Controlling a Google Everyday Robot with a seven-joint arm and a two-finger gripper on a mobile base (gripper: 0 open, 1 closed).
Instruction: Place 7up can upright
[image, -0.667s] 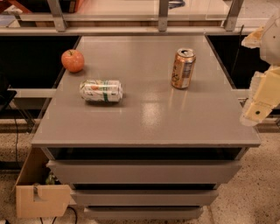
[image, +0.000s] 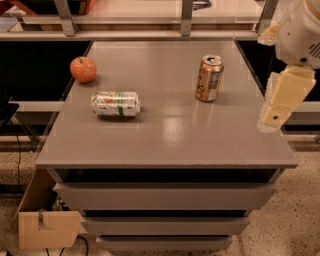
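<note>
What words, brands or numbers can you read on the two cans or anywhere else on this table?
No text here can be read.
On the 7up can, lying on its side: green and orange-red print, too blurred to read.
On the copper can, standing upright: print too blurred to read.
On the apple and the table: none.
On the hand, beyond the table's right edge: none visible.

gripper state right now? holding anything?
Gripper: fully open. It hangs at the right edge of the table, not holding the 7up can, which lies on its side.
</note>
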